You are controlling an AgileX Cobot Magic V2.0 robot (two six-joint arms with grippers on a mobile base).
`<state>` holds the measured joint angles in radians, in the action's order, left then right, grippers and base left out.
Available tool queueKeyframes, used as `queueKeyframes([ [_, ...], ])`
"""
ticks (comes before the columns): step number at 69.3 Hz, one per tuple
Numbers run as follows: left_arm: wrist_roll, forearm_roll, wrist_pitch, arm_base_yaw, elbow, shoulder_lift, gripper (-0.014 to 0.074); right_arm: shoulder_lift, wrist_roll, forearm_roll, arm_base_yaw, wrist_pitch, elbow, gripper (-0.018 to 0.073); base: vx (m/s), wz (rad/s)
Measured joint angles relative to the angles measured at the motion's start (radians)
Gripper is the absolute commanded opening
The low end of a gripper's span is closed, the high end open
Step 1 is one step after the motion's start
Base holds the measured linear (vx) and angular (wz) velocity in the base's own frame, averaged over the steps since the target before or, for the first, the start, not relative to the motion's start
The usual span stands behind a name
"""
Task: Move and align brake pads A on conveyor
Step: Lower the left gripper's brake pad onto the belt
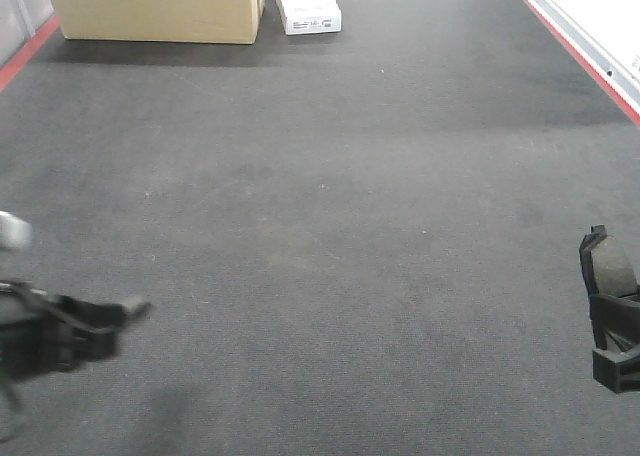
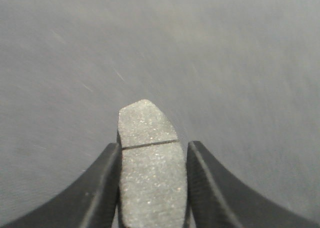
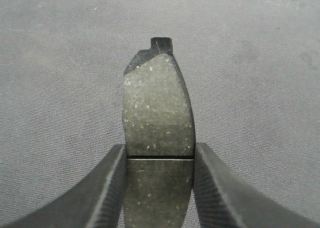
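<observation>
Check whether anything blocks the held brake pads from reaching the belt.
Nothing visible does. The left gripper holds a brake pad and the right gripper a second pad, both over bare belt; the cardboard box and white box sit at the far end.

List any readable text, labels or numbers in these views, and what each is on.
White box, near end: dark print, too blurred to read.
Cardboard box: no print visible.
Left pad, held in left gripper: no markings visible.
Right pad, held in right gripper: no markings visible.
</observation>
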<state>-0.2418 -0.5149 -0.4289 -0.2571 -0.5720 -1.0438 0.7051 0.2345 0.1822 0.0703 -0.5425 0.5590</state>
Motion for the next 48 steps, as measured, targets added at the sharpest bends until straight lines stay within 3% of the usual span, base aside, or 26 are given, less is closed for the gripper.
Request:
queueKeyframes([
  [13,0.009,-0.003,0.019,-0.038,-0.076,-0.178,0.015,0.0,0.0,0.0,0.0,0.0,0.0,0.0083,0.0,0.0],
  [29,0.011,-0.004,0.233,-0.038,-0.118,-0.302,0.015,0.0,0.0,0.0,0.0,0.0,0.0,0.0083,0.0,0.0],
  [48,0.017,-0.009,0.294,-0.038,-0.126,-0.449,0.015,0.0,0.0,0.0,0.0,0.0,0.0,0.0083,0.0,0.0],
])
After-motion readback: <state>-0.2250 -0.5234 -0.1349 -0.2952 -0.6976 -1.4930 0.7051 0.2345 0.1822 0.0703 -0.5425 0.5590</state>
